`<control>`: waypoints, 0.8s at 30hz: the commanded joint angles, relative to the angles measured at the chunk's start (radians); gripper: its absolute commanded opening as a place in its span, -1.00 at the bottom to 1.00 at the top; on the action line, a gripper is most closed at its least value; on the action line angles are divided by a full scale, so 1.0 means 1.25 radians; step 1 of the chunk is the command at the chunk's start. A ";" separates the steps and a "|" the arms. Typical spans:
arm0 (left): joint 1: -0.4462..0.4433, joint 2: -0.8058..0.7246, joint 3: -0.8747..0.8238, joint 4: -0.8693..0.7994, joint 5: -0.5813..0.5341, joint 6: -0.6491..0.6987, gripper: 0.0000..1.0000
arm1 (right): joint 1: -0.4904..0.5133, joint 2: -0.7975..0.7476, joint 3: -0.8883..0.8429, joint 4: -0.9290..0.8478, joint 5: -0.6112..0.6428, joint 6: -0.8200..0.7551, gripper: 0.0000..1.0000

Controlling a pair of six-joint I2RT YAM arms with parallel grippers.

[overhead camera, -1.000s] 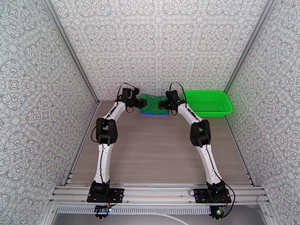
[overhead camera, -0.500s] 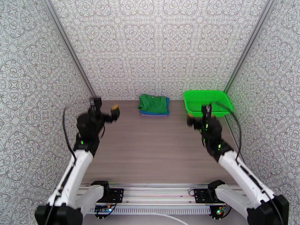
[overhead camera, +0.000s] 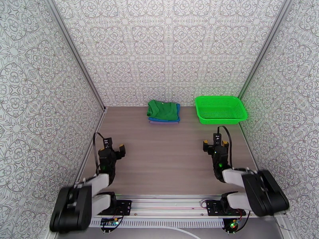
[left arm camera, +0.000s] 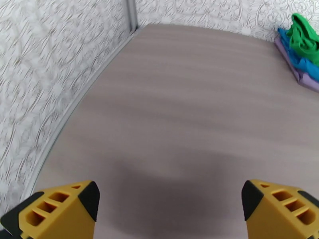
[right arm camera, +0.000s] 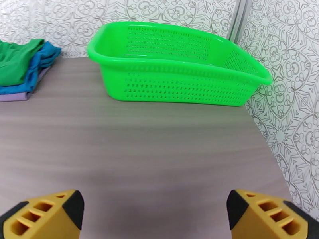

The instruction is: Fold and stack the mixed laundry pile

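The mixed laundry pile (overhead camera: 163,111) lies folded in one stack at the back of the table, against the wall. Its dark green garment (left arm camera: 304,34) is on top, the bright blue one (left arm camera: 300,61) under it and the lavender-grey one (left arm camera: 308,79) at the bottom. The right wrist view has the same stack (right arm camera: 18,68) at its left edge. My left gripper (overhead camera: 113,148) is low near the front left, open, far from the stack, with bare table between its yellow fingers (left arm camera: 60,208). My right gripper (overhead camera: 215,144) is open near the front right, holding nothing.
A bright green mesh basket (overhead camera: 220,109) stands at the back right beside the stack, with nothing inside it as seen from the right wrist (right arm camera: 175,68). Patterned walls close in the table on the left, back and right. Both arms are folded low near their bases.
Both arms have drawn back from the stack at the far wall to the near side of the table and folded down. The stack stays in place. Both grippers remain open.
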 commanded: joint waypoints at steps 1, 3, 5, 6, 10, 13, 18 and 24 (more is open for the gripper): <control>0.004 0.165 0.062 0.244 0.103 0.045 0.99 | -0.066 0.013 0.045 0.041 -0.123 0.039 0.98; -0.004 0.136 0.114 0.088 0.131 0.062 0.99 | -0.112 0.032 0.096 -0.027 -0.228 0.062 0.98; 0.020 0.170 0.132 0.117 0.160 0.043 0.99 | -0.113 0.028 0.120 -0.086 -0.257 0.041 0.98; 0.034 0.157 0.133 0.084 0.174 0.028 0.99 | -0.114 0.033 0.114 -0.061 -0.259 0.043 0.98; 0.025 0.158 0.132 0.096 0.156 0.034 0.99 | -0.114 0.025 0.099 -0.045 -0.247 0.042 0.98; 0.018 0.161 0.136 0.089 0.142 0.040 0.99 | -0.113 0.025 0.096 -0.040 -0.238 0.044 0.98; 0.012 0.160 0.138 0.084 0.131 0.043 0.99 | -0.105 0.034 0.124 -0.085 -0.241 0.030 0.98; 0.012 0.160 0.138 0.084 0.132 0.043 0.99 | -0.104 0.026 0.112 -0.067 -0.244 0.030 0.98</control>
